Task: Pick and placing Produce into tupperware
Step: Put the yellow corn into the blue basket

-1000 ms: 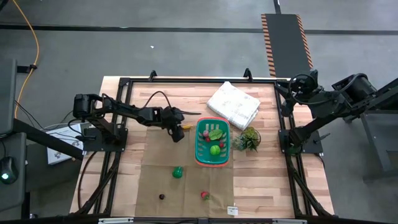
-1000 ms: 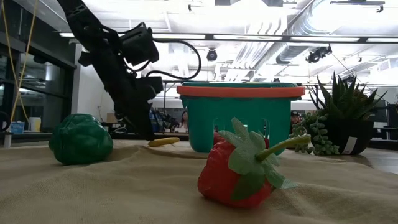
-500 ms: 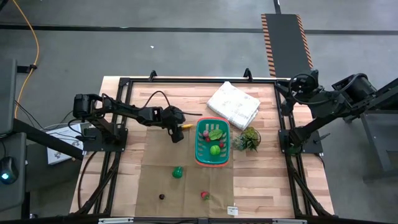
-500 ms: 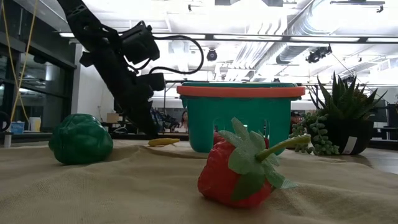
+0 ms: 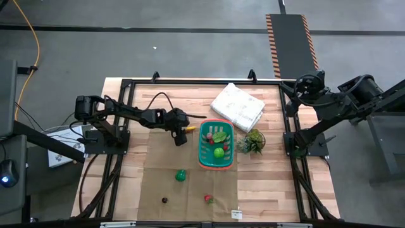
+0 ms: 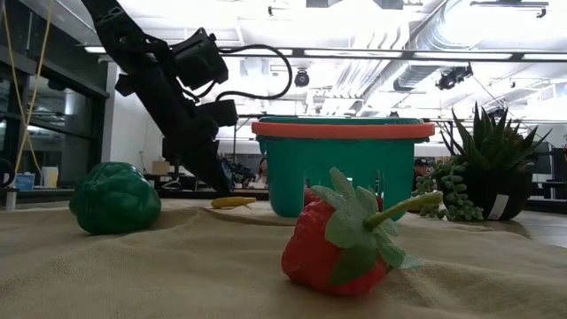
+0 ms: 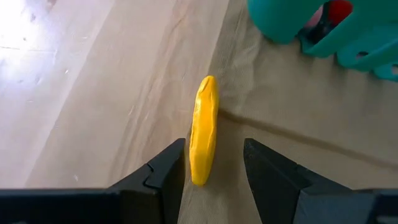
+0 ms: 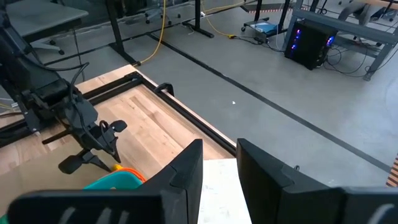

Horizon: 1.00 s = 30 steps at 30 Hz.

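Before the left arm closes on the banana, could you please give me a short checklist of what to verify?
1. Left claw open: ok, fingers apart.
2. Banana between the fingers: ok, its near end sits in the gap.
3. Banana lying flat and free: ok, at the cloth's edge, apart from the basket.
4. Room in basket: ok, a few pieces inside, space left.
5. Right claw out of the way: ok, parked high at the table's far right corner.
6. Claw low enough to grip: cannot tell.

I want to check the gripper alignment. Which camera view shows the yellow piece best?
The left wrist view: the yellow piece lies large between the open left gripper. The high view shows only a speck, the low view a thin sliver beside the basket, the right wrist view a bit.
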Motion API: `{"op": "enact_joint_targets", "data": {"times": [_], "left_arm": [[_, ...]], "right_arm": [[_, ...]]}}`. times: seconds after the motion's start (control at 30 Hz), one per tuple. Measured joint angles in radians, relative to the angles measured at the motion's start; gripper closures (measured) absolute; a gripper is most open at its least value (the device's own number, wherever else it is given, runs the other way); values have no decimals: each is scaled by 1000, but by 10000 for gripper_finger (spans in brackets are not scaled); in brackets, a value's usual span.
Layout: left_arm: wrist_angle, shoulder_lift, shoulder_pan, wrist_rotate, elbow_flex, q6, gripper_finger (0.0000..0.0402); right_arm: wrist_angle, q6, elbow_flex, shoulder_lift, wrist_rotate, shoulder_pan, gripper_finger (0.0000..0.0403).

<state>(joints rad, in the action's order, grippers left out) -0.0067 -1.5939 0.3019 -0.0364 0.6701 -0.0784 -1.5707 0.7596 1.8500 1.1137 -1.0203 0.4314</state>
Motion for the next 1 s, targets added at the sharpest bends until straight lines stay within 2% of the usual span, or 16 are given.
{"op": "enact_joint_targets", "data": {"times": [0.83,1.0], "left_arm": [[10,-67,-1,-2,15,-22,250],[12,-67,0,-4,36,4,272]], "right_arm": [[0,2,0,0,1,0,314],[0,3,0,0,1,0,314]]}}
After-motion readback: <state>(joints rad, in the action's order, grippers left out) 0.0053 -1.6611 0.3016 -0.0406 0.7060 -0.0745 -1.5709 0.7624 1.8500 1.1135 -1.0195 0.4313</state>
